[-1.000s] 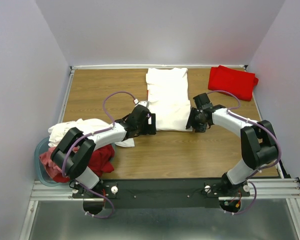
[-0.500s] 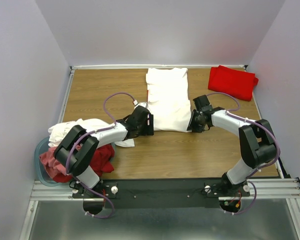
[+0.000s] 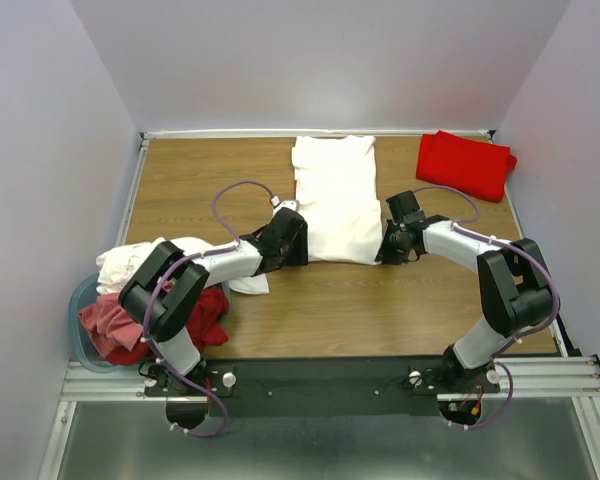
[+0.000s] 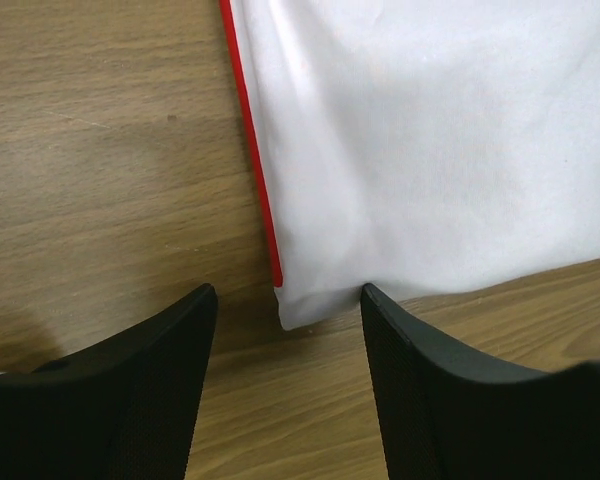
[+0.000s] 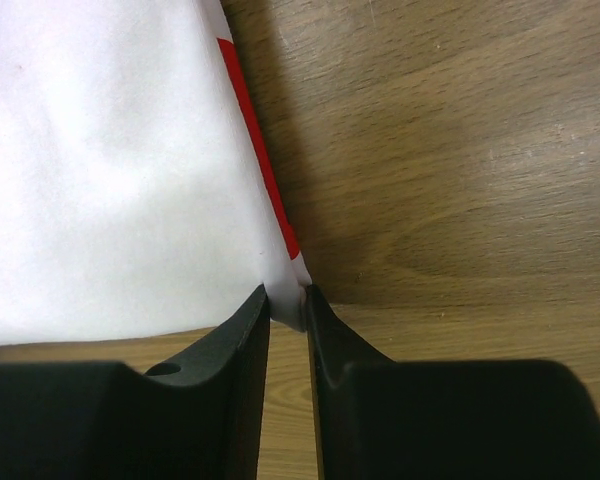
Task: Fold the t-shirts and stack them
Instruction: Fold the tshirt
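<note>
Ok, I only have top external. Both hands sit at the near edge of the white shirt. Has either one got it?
Observer: In the right wrist view, the right hand is pinched shut on the near right corner of the white t-shirt.
Operator: Left?
Observer: The left hand is open. The near left corner lies between its fingers, not clamped.
Operator: Anything else along the edges?
Observer: A red strip runs along the shirt's side edge in both wrist views. I can't tell if it's print or another layer.
</note>
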Robot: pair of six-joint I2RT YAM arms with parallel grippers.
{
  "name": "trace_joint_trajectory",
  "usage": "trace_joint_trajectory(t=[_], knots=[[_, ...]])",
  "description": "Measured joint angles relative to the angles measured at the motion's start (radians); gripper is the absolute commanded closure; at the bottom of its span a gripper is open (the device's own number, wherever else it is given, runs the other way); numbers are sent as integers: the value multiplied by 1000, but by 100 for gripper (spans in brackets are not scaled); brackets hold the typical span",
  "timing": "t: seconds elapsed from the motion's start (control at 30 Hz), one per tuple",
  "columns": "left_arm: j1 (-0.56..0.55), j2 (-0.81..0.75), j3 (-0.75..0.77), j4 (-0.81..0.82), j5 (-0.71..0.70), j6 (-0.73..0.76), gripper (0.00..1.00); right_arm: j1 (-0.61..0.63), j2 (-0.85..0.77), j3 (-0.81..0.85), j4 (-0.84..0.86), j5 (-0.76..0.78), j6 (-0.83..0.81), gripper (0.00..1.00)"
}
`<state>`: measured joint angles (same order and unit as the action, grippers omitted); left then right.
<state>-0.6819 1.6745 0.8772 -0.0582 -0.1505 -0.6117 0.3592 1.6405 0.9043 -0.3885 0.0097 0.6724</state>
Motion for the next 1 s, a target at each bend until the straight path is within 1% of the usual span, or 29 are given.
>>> trace_joint_trajectory(t=[0.17,0.27,0.3,0.4,0.47,0.57,0.63,0.67,0.7,0.8,0.83,0.87,0.9,1.0], knots=[[0,10,6,5,-7,3,43,0,-2,-3,4,0,0,75],[0,11,5,5,-8,2,45,0,-3,-5,6,-1,2,76],[0,11,4,6,-9,1,49,0,-3,-6,6,-1,3,77],[0,11,1,10,-9,0,50,0,-4,-6,7,-1,6,79],[0,11,0,11,-9,0,54,0,-4,-6,7,-1,8,80],[0,11,-5,19,-9,-5,54,0,-3,-6,7,-1,8,81],[0,12,-9,28,-9,-8,54,0,-4,-6,7,-1,8,83],[0,13,-10,31,-9,-8,58,0,-4,-6,7,-1,8,85],[0,14,-10,35,-9,-10,65,0,-3,-6,7,-1,8,87],[0,24,-11,51,-6,-14,80,0,-3,-6,8,-2,8,91],[-1,30,-11,61,-5,-16,94,0,-3,-6,8,-3,8,93],[-2,35,-10,71,0,-23,100,0,-3,-6,8,-3,8,95],[-3,37,-10,77,4,-19,100,0,-3,-6,8,-3,8,97],[-8,46,-10,97,8,-22,100,0,-3,-6,8,-4,8,99]])
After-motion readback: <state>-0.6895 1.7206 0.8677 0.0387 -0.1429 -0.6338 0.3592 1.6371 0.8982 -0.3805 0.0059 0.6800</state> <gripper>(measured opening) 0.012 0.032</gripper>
